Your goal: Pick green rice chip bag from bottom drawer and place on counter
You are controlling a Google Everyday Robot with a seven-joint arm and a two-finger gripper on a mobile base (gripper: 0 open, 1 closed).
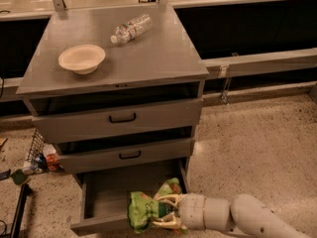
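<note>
The green rice chip bag is crumpled over the front right part of the open bottom drawer. My gripper reaches in from the lower right on its white arm, and its pale fingers are shut on the bag's right side. The bag is held up above the drawer's front edge. The counter is the grey top of the cabinet above.
A beige bowl stands on the counter's left. A clear plastic bottle lies at its back. The two upper drawers stand slightly open. A wire basket with clutter is on the floor at the left.
</note>
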